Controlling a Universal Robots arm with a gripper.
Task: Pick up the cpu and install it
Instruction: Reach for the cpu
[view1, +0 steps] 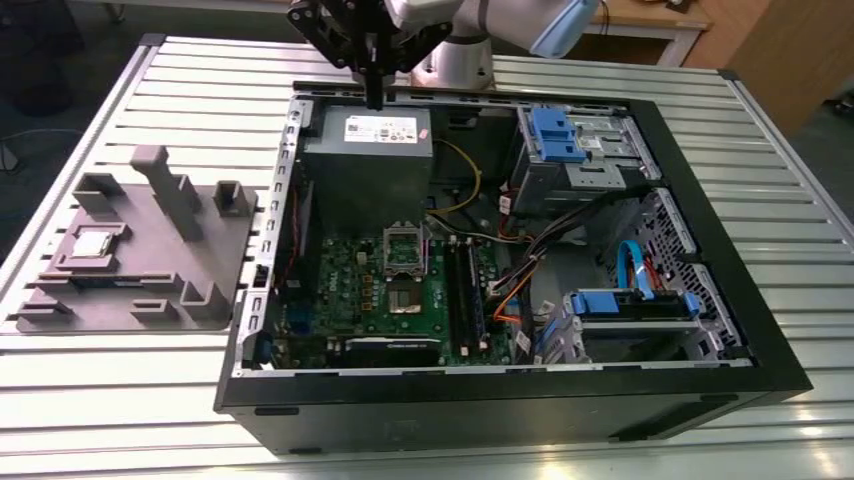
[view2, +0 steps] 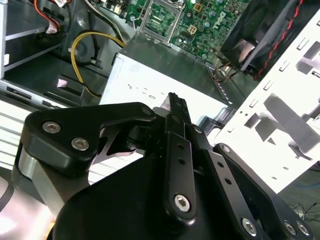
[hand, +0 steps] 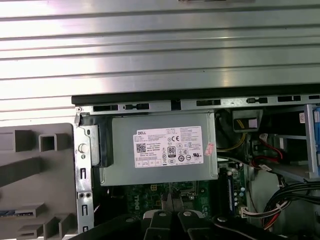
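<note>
Gripper: the gripper (view1: 378, 98) hangs at 12 o'clock in the exterior view, jaws drawn together with nothing between them.
Below the gripper: its tip is over the far edge of the grey power-supply box (view1: 367, 150). In both wrist views the box's labelled top lies just past the tip.
Cpu: the cpu (view1: 91, 243) lies flat in a square recess of the grey fixture (view1: 134, 300), well apart from the gripper and at about 8 o'clock from it in the exterior view.
Socket: the dark square socket (view1: 404, 248) sits on the green board (view1: 354, 290), at 6 o'clock from the gripper just beyond the box; its metal frame looks raised. The cpu is at about 9 o'clock from it, outside the case.
Case: the open black computer case (view1: 507, 405) lies on its side and holds the box, the board and the blue drive bays (view1: 554, 135), which are at 3 o'clock from the box.
Table: the slatted metal table (view1: 134, 400) carries the case and the fixture side by side.
</note>
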